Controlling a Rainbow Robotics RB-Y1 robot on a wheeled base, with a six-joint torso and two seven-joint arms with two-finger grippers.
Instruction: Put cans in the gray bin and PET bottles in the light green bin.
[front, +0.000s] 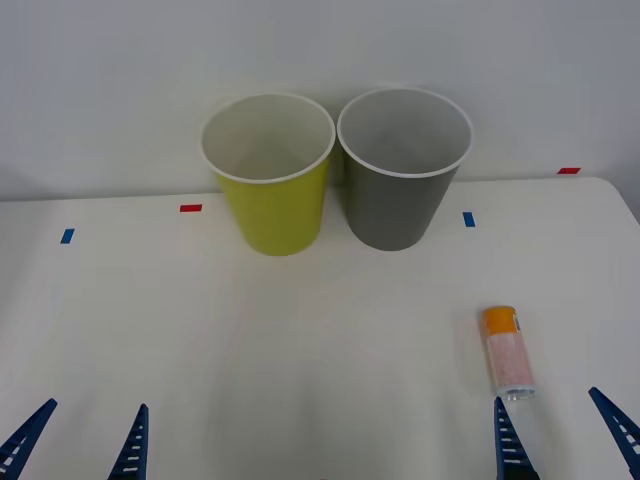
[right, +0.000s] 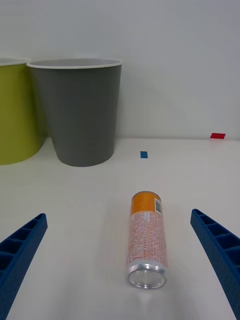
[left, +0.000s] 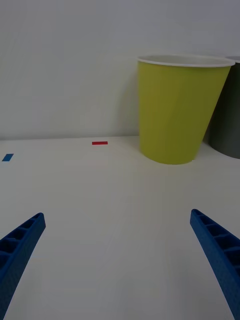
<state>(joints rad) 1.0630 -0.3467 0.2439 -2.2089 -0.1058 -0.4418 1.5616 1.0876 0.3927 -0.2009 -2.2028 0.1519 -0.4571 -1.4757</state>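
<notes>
Right gripper (front: 565, 435) wide apart, empty, near can (front: 508, 351)

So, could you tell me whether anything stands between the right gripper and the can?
Nothing visible does. The can lies on its side on bare table just ahead of the open right gripper.

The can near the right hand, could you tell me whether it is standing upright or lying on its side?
Lying on its side: the can rests lengthwise on the table, silvery end facing the open right hand.

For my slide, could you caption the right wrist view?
Open right gripper faces the lying can, gray bin beyond.
</notes>
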